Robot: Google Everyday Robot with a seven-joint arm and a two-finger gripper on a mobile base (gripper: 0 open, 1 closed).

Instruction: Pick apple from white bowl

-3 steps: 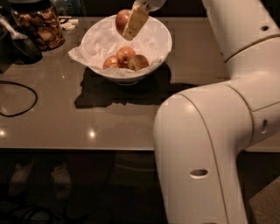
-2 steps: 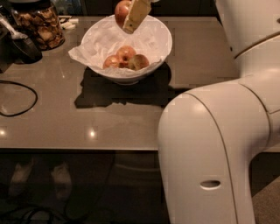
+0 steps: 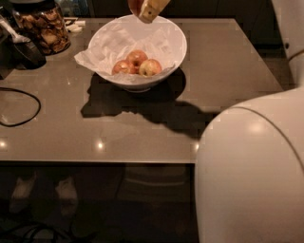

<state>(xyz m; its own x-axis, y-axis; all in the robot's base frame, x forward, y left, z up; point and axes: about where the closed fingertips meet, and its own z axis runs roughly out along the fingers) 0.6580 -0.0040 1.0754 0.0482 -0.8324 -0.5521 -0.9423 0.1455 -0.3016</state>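
Observation:
The white bowl (image 3: pixel 167 57) stands on the brown table, lined with crumpled white paper. Three apples (image 3: pixel 137 64) lie in it: two reddish ones and a yellow-green one at the right. My gripper (image 3: pixel 145 8) is high above the bowl's far rim, at the top edge of the view. It is shut on the red-orange apple (image 3: pixel 134 5), of which only a sliver shows beside the tan finger (image 3: pixel 151 8). Most of that apple is out of view.
A glass jar of brown snacks (image 3: pixel 42 28) stands at the back left. A dark object (image 3: pixel 23 50) lies next to it. A black cable (image 3: pixel 19 107) loops at the left. My white arm (image 3: pixel 251 175) fills the lower right. The table's front edge (image 3: pixel 95 162) crosses the middle.
My gripper has risen with the apple, from just above the bowl to the top edge of the view. The three apples in the bowl have not moved.

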